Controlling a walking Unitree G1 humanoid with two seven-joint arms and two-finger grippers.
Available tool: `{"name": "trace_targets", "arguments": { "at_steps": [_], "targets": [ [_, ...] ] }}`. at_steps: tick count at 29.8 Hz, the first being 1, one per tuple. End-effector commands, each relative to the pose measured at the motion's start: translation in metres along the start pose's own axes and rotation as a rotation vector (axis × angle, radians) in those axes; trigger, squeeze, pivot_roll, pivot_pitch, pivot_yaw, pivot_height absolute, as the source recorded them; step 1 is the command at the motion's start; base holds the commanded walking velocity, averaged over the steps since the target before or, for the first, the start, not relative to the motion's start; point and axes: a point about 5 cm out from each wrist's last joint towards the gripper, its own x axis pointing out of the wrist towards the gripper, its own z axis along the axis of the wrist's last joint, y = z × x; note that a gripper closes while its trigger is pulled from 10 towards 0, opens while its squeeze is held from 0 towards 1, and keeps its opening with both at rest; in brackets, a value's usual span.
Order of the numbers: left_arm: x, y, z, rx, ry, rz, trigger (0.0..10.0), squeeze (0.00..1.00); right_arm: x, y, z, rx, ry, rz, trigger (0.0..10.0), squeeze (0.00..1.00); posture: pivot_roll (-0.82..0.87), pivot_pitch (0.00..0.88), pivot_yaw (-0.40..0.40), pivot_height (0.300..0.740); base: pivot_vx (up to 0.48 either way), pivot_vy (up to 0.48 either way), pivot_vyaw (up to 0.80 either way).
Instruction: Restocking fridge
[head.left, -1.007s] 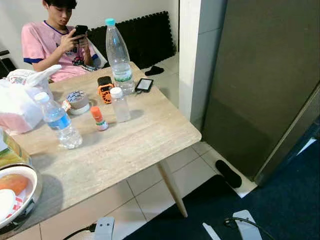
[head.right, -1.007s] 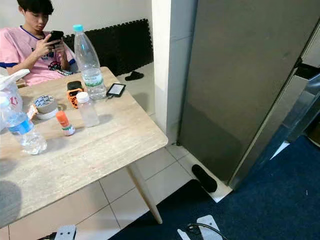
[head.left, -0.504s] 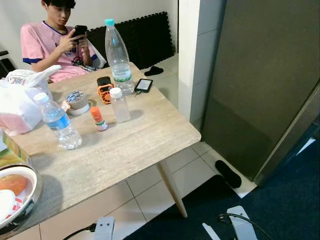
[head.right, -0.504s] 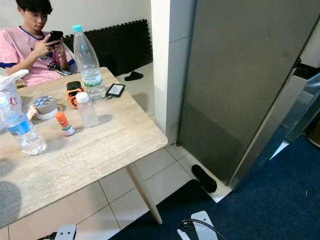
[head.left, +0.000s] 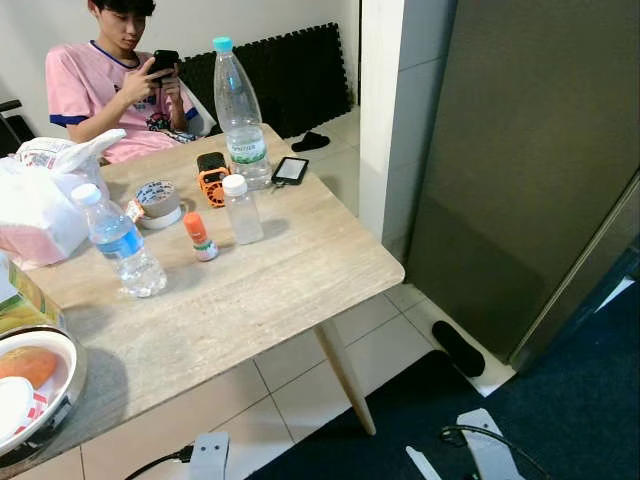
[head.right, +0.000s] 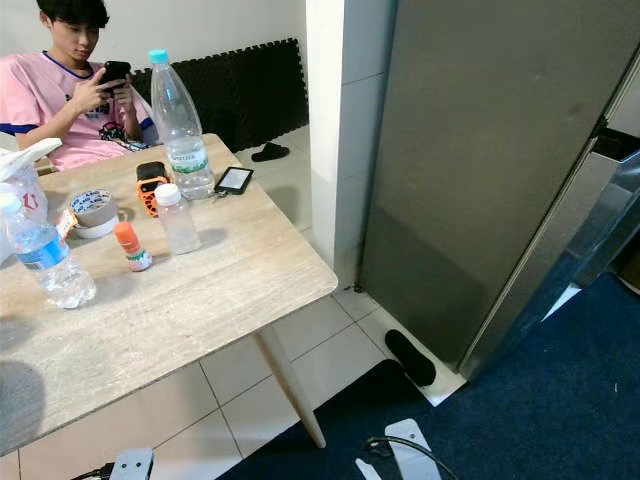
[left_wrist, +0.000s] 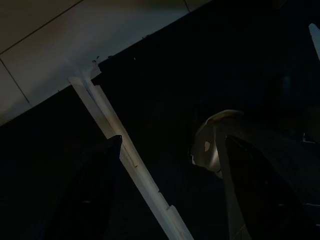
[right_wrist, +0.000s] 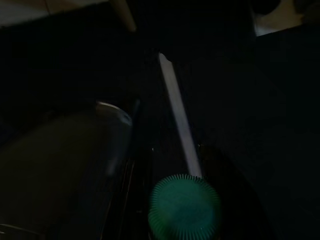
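Pale tiles and dark blue carpet lie before the grey fridge, beside a table carrying a tall water bottle. Right end effector grips a green-capped bottle; left end effector hangs with fingers spread, holding nothing.

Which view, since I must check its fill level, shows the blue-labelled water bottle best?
The left eye view: the blue-labelled water bottle stands whole on the table, well inside the picture. The right eye view has it pressed against the picture's edge. Both wrist views are dark and face the floor.
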Motion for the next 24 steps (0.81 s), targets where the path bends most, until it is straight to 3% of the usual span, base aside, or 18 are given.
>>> {"name": "trace_targets", "arguments": {
  "at_steps": [1,5,7,10,11,16,20,22,24],
  "targets": [
    [0.0,-0.004,-0.002,-0.008,0.01,-0.004,10.0,0.0,0.0,-0.003,-0.004,-0.056,0.007,-0.022,10.0,0.0,0.01,0.0,0.005,0.74,0.0,0.0,0.0],
    [0.001,-0.002,0.0,-0.02,0.0,0.015,10.0,0.0,-0.003,-0.02,-0.008,-0.118,0.015,-0.119,10.0,0.0,0.0,0.0,0.006,0.74,0.0,0.0,0.0],
    [0.0,0.002,0.003,-0.068,-0.012,0.042,10.0,0.0,-0.005,-0.031,-0.002,-0.087,-0.019,-0.18,10.0,0.0,0.0,0.0,0.009,0.74,0.0,0.0,0.0],
    [-0.001,0.009,0.004,-0.151,-0.027,0.072,10.0,0.0,-0.006,-0.036,0.011,-0.004,-0.079,-0.194,10.0,0.0,0.0,0.0,0.01,0.74,0.0,0.0,0.0],
    [-0.001,0.012,0.005,-0.19,-0.034,0.08,10.0,0.0,-0.005,-0.034,0.02,0.07,-0.118,-0.163,10.0,0.0,0.0,0.0,0.01,0.74,0.0,0.0,0.0],
    [-0.002,0.02,0.011,-0.285,-0.072,0.087,10.0,0.0,-0.005,-0.021,0.051,0.242,-0.242,-0.063,10.0,0.0,0.0,0.0,0.023,0.74,0.0,0.0,0.0],
    [-0.002,0.021,0.015,-0.281,-0.086,0.08,10.0,0.0,-0.005,-0.01,0.072,0.294,-0.312,0.021,10.0,0.0,0.0,0.0,0.03,0.74,0.0,0.0,0.0],
    [-0.001,0.019,0.018,-0.279,-0.095,0.074,10.0,0.0,-0.007,0.004,0.086,0.294,-0.367,0.111,10.0,0.0,0.0,0.0,0.028,0.74,0.0,0.0,0.0],
    [-0.001,0.019,0.019,-0.281,-0.098,0.072,10.0,0.0,-0.007,0.007,0.089,0.29,-0.381,0.133,10.0,0.0,0.0,0.0,0.028,0.74,0.0,0.0,0.0]
  ]
}}
